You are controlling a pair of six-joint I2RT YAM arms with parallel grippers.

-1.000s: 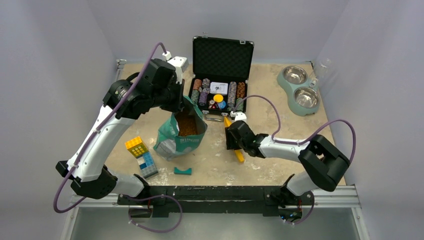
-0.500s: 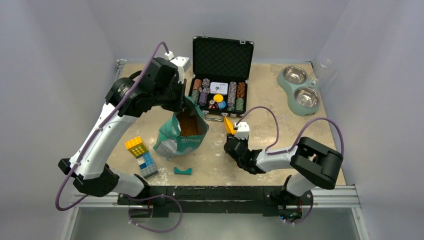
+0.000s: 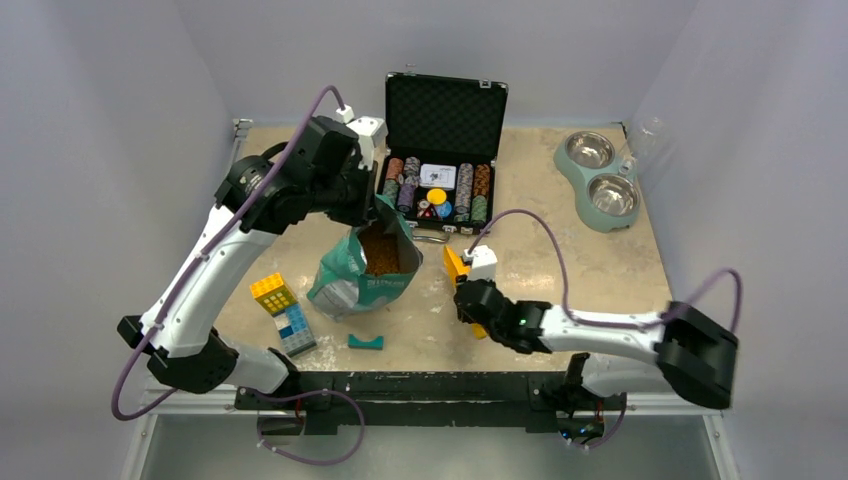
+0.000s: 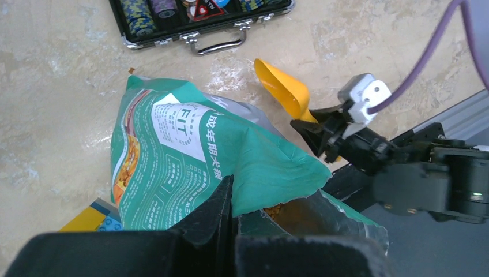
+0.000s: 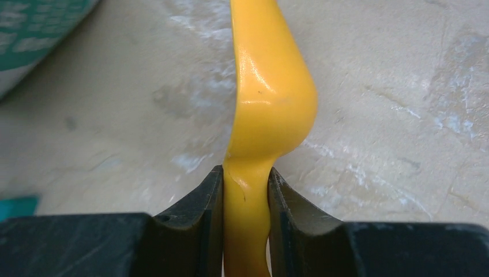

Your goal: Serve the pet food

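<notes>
The pet food is a brown mass of kibble inside an open teal-green bag standing mid-table. My left gripper is shut on the bag's upper rim; in the left wrist view its fingers pinch the torn edge of the bag, with kibble just inside. A yellow scoop lies right of the bag. My right gripper is shut on its handle; the right wrist view shows the scoop clamped between the jaws of that gripper.
A green double pet bowl with two steel dishes stands at the back right. An open black case of poker chips sits behind the bag. Toy blocks and a small teal piece lie near the front left.
My right gripper slid toward the near edge along the scoop's handle and closed on it, while its elbow swung out to the right. The left arm and bag stayed nearly still.
</notes>
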